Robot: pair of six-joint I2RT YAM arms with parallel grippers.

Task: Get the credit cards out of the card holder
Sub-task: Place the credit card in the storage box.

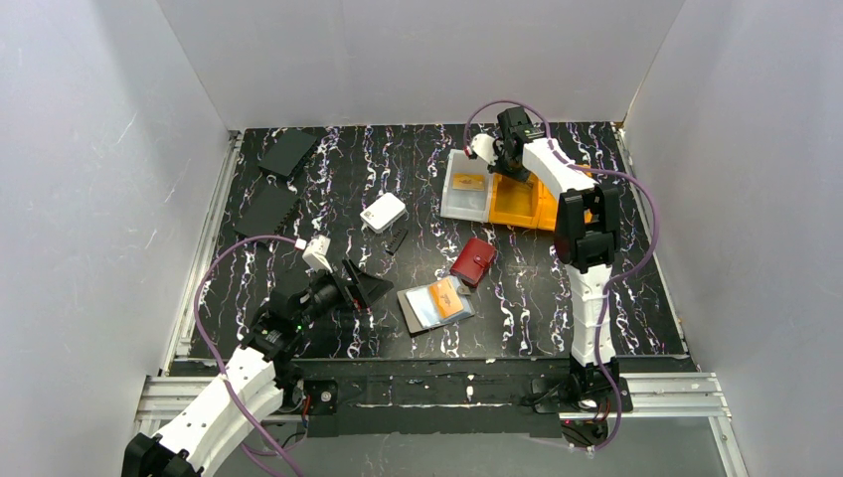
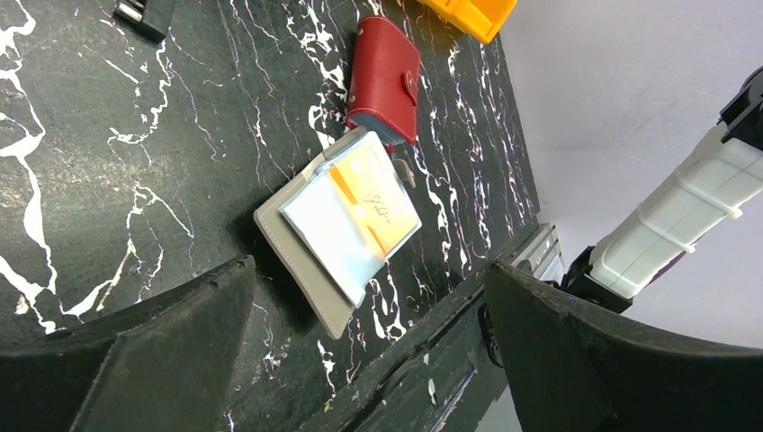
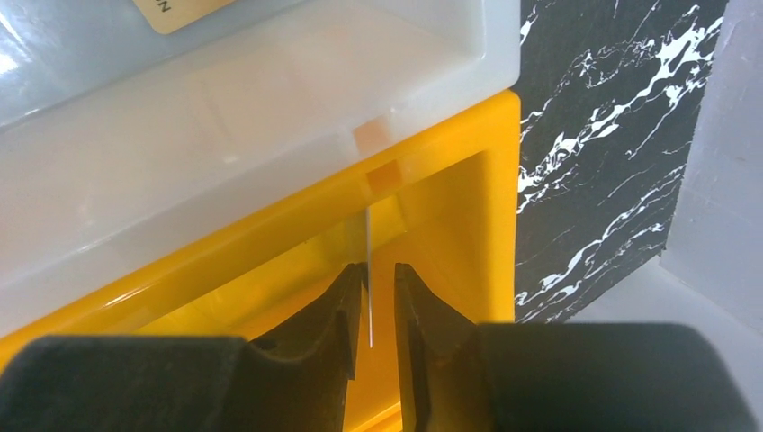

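Observation:
The grey-taupe card holder [image 1: 416, 316] [image 2: 301, 261] lies open near the table's front edge. In it sit an orange card [image 1: 449, 297] [image 2: 378, 202] and a pale silvery card [image 2: 324, 220]. My left gripper [image 1: 363, 288] [image 2: 367, 270] hovers open just left of the holder, holding nothing. My right gripper [image 1: 512, 164] [image 3: 372, 270] is at the back, over the orange bin [image 1: 517, 204] [image 3: 450, 180]. Its jaws stand slightly apart around a thin card [image 3: 369, 243] seen edge-on, which rests against the left finger. Another orange-brown card [image 1: 469, 183] [image 3: 180, 11] lies in the clear tray [image 1: 457, 204] [image 3: 225, 135].
A red wallet [image 1: 474, 260] [image 2: 385, 76] lies just behind the card holder. A small white box [image 1: 383, 212] and a small black piece [image 1: 397, 240] sit mid-table. Two black flat panels [image 1: 288, 152] [image 1: 266, 211] lie at the back left. White walls enclose the table.

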